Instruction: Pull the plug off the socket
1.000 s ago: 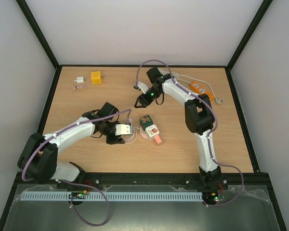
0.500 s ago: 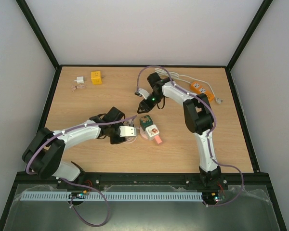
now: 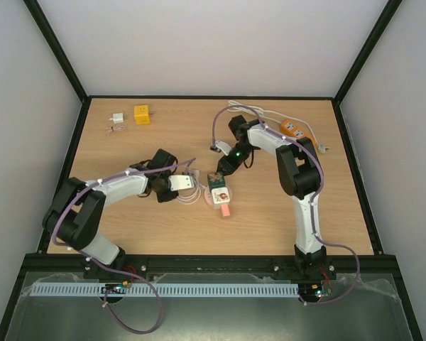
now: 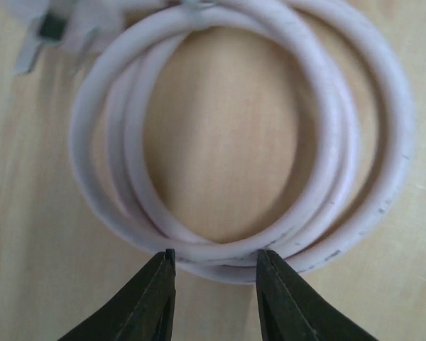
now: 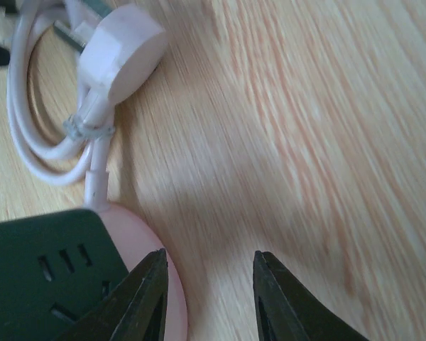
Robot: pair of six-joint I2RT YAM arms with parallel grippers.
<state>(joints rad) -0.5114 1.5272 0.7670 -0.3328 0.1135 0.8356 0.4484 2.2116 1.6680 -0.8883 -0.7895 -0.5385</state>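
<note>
The dark green cube socket [image 3: 215, 182] sits mid-table on a pink base [image 5: 148, 245], with a white plug [image 3: 221, 193] and a pink piece [image 3: 226, 211] on its near side. The socket also shows at the lower left of the right wrist view [image 5: 46, 273]. Its white cable lies coiled [image 4: 319, 135] to the left and ends in a round white plug [image 5: 124, 53]. My left gripper [image 4: 216, 259] is open, its tips at the near edge of the coil. My right gripper [image 5: 209, 259] is open and empty just beside the socket's pink base, over bare wood.
An orange power strip [image 3: 295, 132] with a white cord lies at the back right. A yellow cube [image 3: 141, 114] and a small white adapter [image 3: 117, 118] sit at the back left. The black frame rail [image 3: 213, 260] runs along the near table edge.
My right gripper has come down from the back toward the socket. My left gripper has shifted back and left to the edge of the cable coil. The socket with its plug has turned slightly.
</note>
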